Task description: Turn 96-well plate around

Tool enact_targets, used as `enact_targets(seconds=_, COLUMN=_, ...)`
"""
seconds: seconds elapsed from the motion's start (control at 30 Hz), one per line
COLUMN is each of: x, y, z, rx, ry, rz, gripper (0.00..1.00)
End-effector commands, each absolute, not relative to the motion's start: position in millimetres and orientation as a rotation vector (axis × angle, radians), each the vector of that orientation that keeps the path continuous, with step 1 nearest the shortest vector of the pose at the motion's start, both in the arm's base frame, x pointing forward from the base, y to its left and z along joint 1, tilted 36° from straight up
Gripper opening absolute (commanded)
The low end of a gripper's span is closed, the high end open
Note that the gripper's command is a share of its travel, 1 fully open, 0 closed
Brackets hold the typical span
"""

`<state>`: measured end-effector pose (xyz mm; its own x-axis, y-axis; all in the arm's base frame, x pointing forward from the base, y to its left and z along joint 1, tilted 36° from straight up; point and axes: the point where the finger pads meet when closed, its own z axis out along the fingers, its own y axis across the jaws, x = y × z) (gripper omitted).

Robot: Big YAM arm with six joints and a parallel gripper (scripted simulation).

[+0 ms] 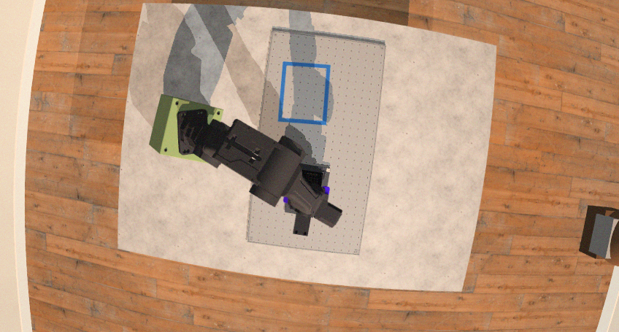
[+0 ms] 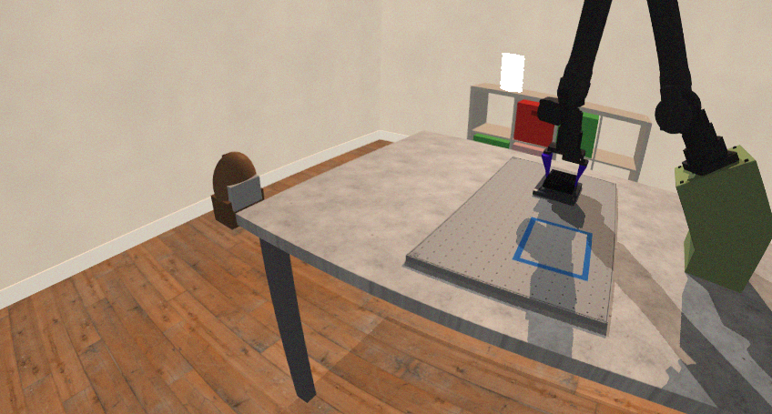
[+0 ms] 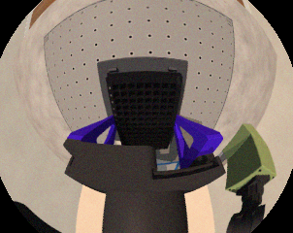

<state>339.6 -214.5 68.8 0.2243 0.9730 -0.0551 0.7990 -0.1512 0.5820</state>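
Wrist view, plate (image 3: pixel 146 107) clamped between pincer (image 3: pixel 146 138) fingers — seemingly level

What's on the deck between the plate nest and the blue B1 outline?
Only bare perforated deck with the arm's shadow separates nest from outline; exterior view shows it.
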Motion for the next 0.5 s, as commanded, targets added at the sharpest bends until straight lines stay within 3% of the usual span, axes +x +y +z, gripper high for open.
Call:
enact_targets(seconds=0.0, x=352.5, y=-221.2, z=90.1, rx=1.956, ry=1.590, rz=0.474, gripper=0.00)
enact_targets(seconds=0.47, x=353.3, y=-220.4, z=87.3, rx=1.961, ry=1.597, rz=0.473, gripper=0.00)
